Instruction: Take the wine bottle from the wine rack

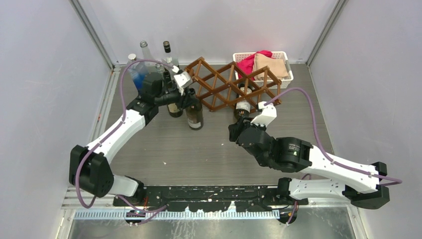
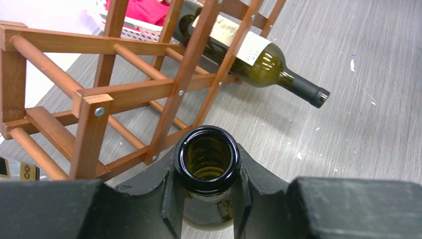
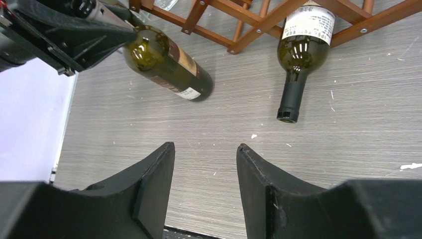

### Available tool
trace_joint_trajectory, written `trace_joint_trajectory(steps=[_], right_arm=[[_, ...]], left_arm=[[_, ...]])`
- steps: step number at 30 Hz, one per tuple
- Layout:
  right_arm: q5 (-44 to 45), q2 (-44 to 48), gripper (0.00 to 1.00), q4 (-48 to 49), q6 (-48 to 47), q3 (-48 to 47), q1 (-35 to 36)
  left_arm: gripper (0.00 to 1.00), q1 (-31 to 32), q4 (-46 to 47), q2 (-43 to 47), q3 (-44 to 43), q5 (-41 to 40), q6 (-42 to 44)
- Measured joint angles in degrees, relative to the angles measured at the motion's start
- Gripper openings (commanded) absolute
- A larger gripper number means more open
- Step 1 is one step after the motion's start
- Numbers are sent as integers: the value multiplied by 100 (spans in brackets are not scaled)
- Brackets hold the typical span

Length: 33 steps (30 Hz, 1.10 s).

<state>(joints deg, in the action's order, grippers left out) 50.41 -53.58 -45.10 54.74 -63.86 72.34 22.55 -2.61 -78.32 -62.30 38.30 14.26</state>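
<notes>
The brown wooden wine rack (image 1: 226,84) stands at the back middle of the table. One green wine bottle (image 1: 243,103) lies in a lower cell, its neck poking out toward the near side; the right wrist view shows it as a labelled bottle (image 3: 301,50). My right gripper (image 3: 205,145) is open and empty, a short way in front of that neck. My left gripper (image 2: 208,155) is shut on the neck of a second, uncorked green bottle (image 2: 209,149), which stands upright left of the rack (image 2: 94,99), out of its cells. Its base is hidden from the left wrist.
Another dark bottle (image 1: 174,108) stands right beside the held one. Several clear and dark bottles (image 1: 144,55) crowd the back left corner. A white basket (image 1: 287,75) with red and tan cloths sits behind the rack at the right. Walls close in both sides.
</notes>
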Motion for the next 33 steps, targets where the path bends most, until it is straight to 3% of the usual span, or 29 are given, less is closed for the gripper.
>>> trace_joint_trajectory(steps=[3, 5, 6, 9, 12, 14, 19, 24, 29, 33], right_arm=[[-52, -83, 61, -85, 140, 2, -118], [-138, -111, 67, -105, 243, 9, -229], [-216, -131, 69, -114, 282, 15, -313], [-590, -256, 74, -125, 396, 76, -750], [-1176, -507, 81, -105, 437, 227, -1375], [-1556, -713, 85, -66, 433, 367, -1749], [-2133, -1001, 92, 46, 299, 446, -2295], [-2524, -1172, 93, 354, 17, 490, -2868], [-2662, -1694, 90, 667, -302, 627, -3274], [-2708, -2155, 89, 883, -525, 629, -3379]], left_arm=[[0, -83, 35, -227, -186, 15, -90], [8, -153, 35, -385, -328, 26, -140], [23, -188, 42, -455, -389, 31, -170], [45, -240, 68, -509, -428, 33, -190], [81, -245, 66, -509, -428, 20, -153], [97, -245, 11, -509, -455, -20, -157], [100, -243, -417, -509, -704, -144, -28], [100, -243, -804, -481, -903, -275, 44], [100, -243, -1928, -476, -1558, -433, 179], [100, -243, -3108, -448, -2616, -752, 483]])
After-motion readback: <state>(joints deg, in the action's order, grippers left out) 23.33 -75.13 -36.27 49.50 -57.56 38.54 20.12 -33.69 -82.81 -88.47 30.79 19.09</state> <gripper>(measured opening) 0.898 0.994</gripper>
